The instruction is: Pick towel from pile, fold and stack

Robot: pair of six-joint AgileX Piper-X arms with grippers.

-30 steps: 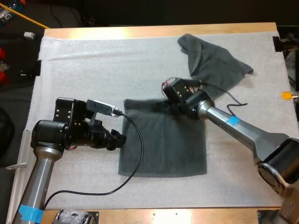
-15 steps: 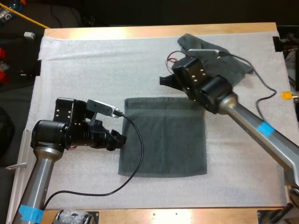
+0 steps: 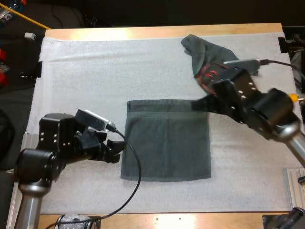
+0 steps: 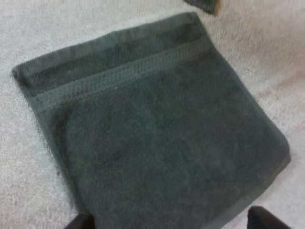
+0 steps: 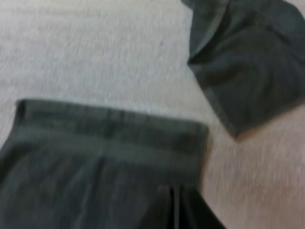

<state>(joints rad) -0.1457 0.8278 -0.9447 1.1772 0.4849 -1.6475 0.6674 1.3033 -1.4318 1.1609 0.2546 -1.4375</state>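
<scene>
Left arm: Seen from the high view, it enters at the lower left corner and bends across the white mat [image 3: 95, 71], with its wrist turned toward the middle of the table [image 3: 162, 31].

Left gripper [image 3: 116, 151]: It hangs high over the mat, just beside the left edge of the folded towel [image 3: 166, 140]. In the left wrist view its two black fingers [image 4: 81, 222] stand wide apart at the towel's near hem. They hold nothing, and the whole cloth spreads out beyond them.

Folded towel: A dark grey-green square lies flat at the centre of the mat, between the two grippers. A woven band runs along its far edge. The left wrist view shows it [image 4: 152, 129] smooth, with its corners squared.

Right gripper [image 3: 196, 105]: It hovers at the far right corner of the folded towel. In the right wrist view the fingers [image 5: 164, 210] are pressed together with only a thin seam between them. They have no cloth in their grip and hang above the towel's banded edge [image 5: 95, 162].

Right arm: It reaches in from the right edge and angles up and leftward. Its wrist housing passes over the near part of the crumpled towel [image 3: 209, 57].

Crumpled towel: It lies in loose folds at the far right of the mat, apart from the folded one. In the right wrist view it [image 5: 248, 71] lies just beyond the folded towel's corner, with bare mat [image 5: 95, 52] between them.
</scene>
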